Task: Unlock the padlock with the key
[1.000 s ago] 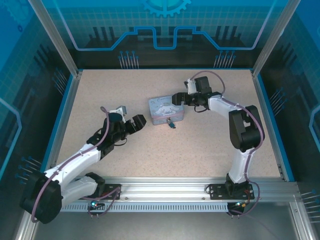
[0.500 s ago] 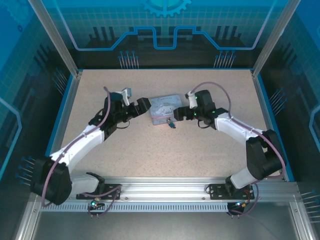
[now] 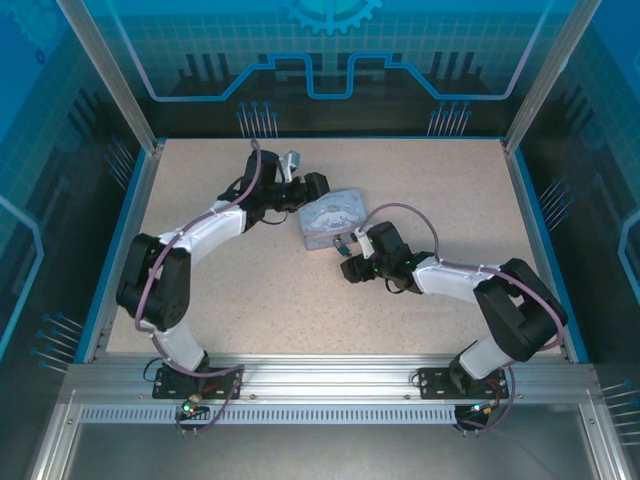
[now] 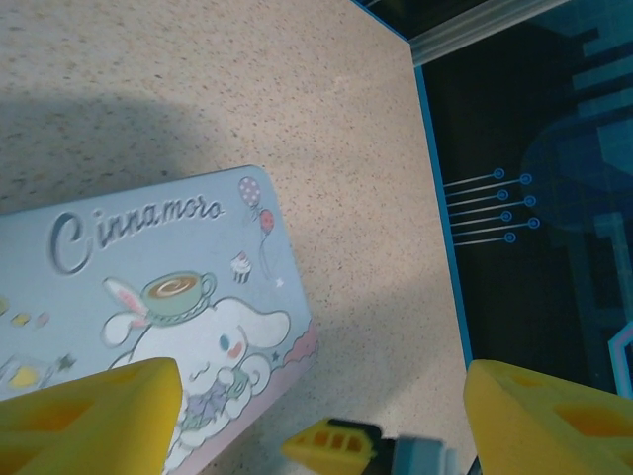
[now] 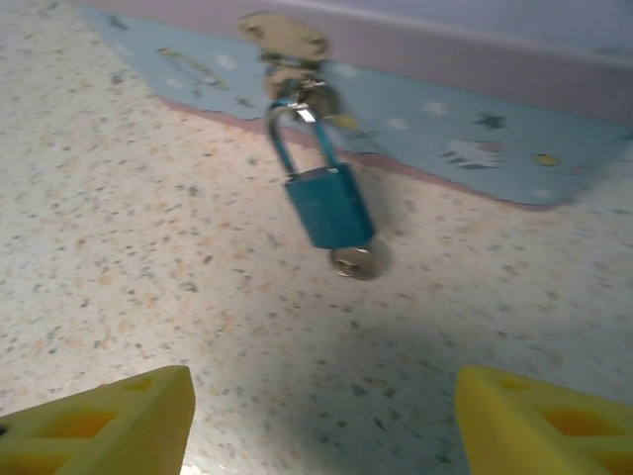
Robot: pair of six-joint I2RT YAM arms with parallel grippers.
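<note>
The padlock [image 5: 331,210] has a teal body, and its thin shackle hangs through the hasp [image 5: 287,47] of the pale blue tin [image 3: 330,216]. It lies tilted on the table against the tin's near side [image 3: 341,245]. A small silvery round piece [image 5: 353,262], apparently the key's head, sits at the padlock's lower end. My right gripper [image 5: 321,426] is open, low over the table, a short way in front of the padlock [image 3: 349,268]. My left gripper [image 4: 321,426] is open beside the tin's far left corner [image 3: 317,186], with one yellow finger [image 4: 89,416] over the lid.
The tin's lid [image 4: 148,287] carries a cartoon print. A blurred yellow-and-grey part [image 4: 336,445] shows at the bottom of the left wrist view. Blue walls [image 3: 540,230] and an aluminium rail [image 3: 330,375] bound the speckled table [image 3: 250,300].
The left arm swung from the near left up to the tin's far side. The right arm came from the tin's right side round to its near side, low before the padlock. The tin turned a little.
</note>
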